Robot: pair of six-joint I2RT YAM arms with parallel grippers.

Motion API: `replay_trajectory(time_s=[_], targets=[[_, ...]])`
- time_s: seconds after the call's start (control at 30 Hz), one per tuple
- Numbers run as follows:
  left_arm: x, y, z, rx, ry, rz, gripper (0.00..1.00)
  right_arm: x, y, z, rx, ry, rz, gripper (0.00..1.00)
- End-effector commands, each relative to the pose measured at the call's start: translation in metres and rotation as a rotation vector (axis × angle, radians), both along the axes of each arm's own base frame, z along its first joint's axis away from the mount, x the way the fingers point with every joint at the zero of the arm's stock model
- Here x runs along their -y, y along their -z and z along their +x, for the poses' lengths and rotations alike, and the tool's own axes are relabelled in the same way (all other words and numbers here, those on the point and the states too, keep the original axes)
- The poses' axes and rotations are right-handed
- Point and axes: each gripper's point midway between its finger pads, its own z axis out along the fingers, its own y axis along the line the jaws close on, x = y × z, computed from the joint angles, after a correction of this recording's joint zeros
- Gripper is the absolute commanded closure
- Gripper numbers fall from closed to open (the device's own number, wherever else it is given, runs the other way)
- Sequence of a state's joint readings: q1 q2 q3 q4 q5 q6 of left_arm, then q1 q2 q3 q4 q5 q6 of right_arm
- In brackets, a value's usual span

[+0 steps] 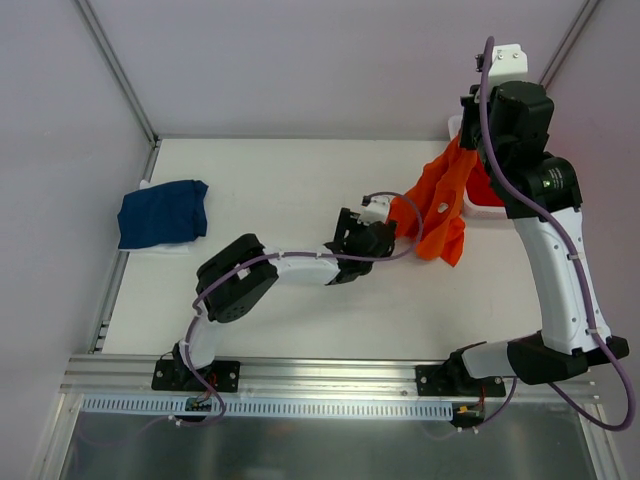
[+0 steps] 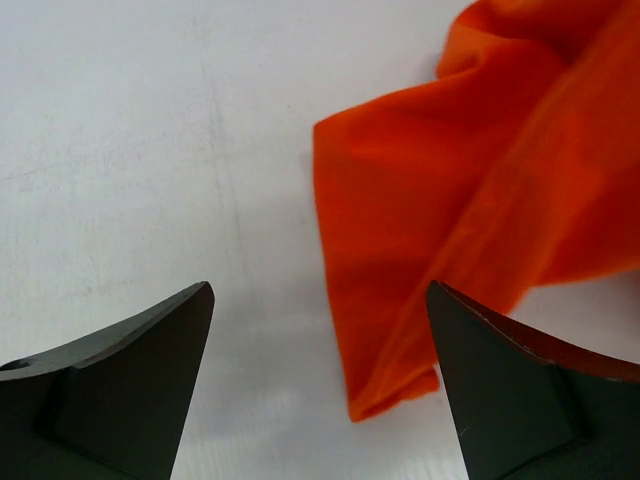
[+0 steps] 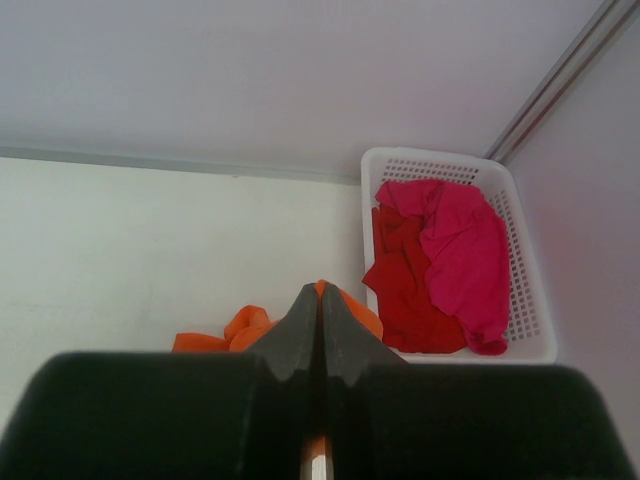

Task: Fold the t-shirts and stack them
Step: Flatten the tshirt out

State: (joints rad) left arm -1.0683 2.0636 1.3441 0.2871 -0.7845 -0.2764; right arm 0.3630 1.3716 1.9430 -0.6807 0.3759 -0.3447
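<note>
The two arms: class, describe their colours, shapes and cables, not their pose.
The left arm and right arm have white shells, black joints and black base plates. A purple cable runs along each. The left pincer and right pincer have dark wedge-shaped fingers.

The left arm (image 1: 240,280) and right arm (image 1: 560,270) both have white shells, black joint housings and black bases at six o'clock. A purple cable (image 1: 484,95) runs along each. A white bracket (image 1: 507,58) caps the right arm at one o'clock. The left gripper (image 2: 318,295) and right gripper (image 3: 321,300) have matte black wedge fingers.
</note>
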Motion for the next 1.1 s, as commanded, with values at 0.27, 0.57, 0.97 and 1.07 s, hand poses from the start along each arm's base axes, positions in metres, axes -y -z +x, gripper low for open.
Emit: replay_trajectory(time_s=[0.27, 0.57, 0.97, 1.07], targets=[[0.011, 0.037, -0.007, -0.239, 0.129, -0.19, 0.13, 0.01, -0.024, -0.009, 0.078, 0.016, 0.038, 0.99], [-0.005, 0.03, -0.028, -0.292, 0.121, -0.213, 0.13, 0.005, -0.01, 0.005, 0.038, 0.011, 0.037, 0.99], [-0.003, 0.007, -0.048, -0.303, 0.155, -0.283, 0.13, 0.002, 0.004, 0.016, -0.006, 0.008, 0.021, 0.99], [0.004, 0.004, -0.057, -0.312, 0.179, -0.297, 0.13, 0.001, 0.007, 0.018, -0.015, 0.006, 0.022, 1.0]])
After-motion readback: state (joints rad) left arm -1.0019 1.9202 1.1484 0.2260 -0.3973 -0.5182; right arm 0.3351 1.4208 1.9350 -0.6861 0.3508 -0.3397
